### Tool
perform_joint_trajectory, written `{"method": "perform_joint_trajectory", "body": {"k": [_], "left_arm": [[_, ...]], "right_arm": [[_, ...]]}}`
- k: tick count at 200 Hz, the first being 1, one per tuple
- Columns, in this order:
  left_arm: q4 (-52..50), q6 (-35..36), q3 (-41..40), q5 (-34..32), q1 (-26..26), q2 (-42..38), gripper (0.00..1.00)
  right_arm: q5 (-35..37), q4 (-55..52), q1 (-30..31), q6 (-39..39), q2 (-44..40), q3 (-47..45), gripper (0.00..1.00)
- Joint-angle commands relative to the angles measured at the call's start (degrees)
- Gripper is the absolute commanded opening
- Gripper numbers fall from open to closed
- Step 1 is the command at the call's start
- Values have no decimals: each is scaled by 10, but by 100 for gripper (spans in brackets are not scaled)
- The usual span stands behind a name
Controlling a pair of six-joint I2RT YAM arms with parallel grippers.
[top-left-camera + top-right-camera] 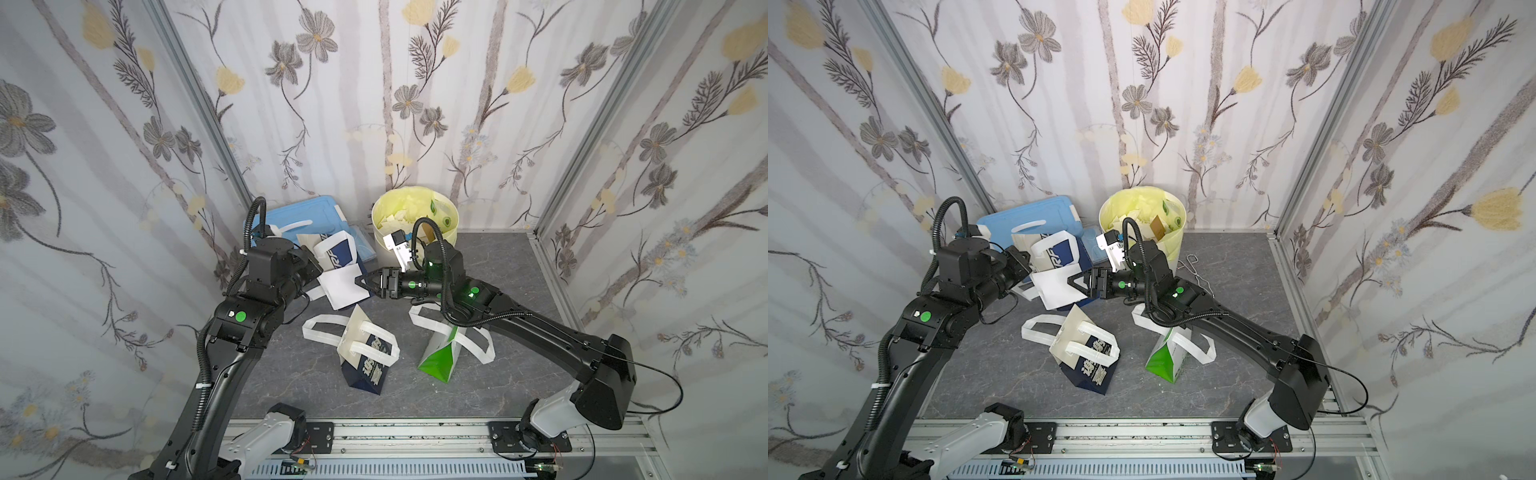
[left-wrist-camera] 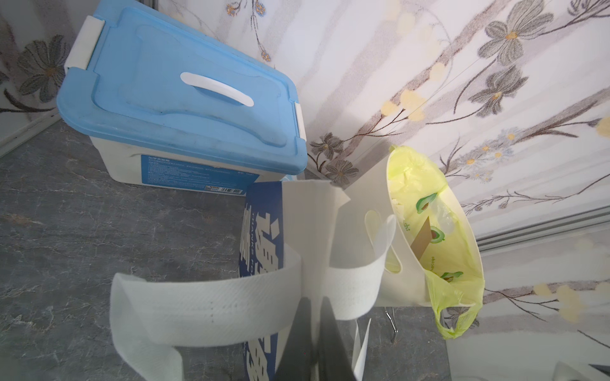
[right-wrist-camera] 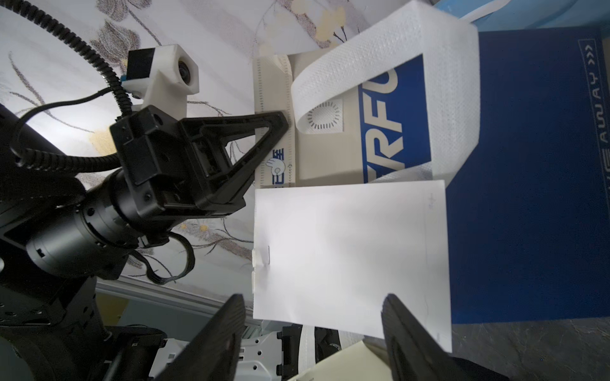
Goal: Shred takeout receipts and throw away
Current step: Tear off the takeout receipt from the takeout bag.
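1. Right fingers [image 3: 406, 339], nearest in the right wrist view, stand spread and empty; the receipt [image 3: 350, 257] lies flat on the navy bag [image 3: 528, 171], seemingly taped at one edge, its free edge between them; close on paper alone.
2. Left wrist view: left fingers [image 2: 303, 336] are clamped on the bag's rim beside a white handle [image 2: 204, 310]; that anchor should resist the pull.
3. In both top views the bag is held near the bin [image 1: 455, 216]; tear away from the tape.

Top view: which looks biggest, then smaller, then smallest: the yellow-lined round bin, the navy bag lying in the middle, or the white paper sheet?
1. Round cream bin with yellow liner.
2. Navy-and-cream paper bag lying mid-table.
3. Plain white rectangular paper sheet, clearly the smallest.
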Motion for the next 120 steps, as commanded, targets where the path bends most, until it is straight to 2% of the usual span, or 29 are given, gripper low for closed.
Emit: {"method": "perform_joint_trajectory", "body": {"k": [1,49,80,120], "left_arm": [[46,-24,-2,11,6,0,0],[60,-40,-3,35,14,1,0],[65,-43,-4,41,17,4,0],[67,-44,0,46,19,5,0]], "right_arm": [[-15,35,-10,14,17,5,69],[-33,44,-28,16,38,5,73],[-73,60,-29,24,42,9,73],[-27,24,-42,11,35,3,75]]}}
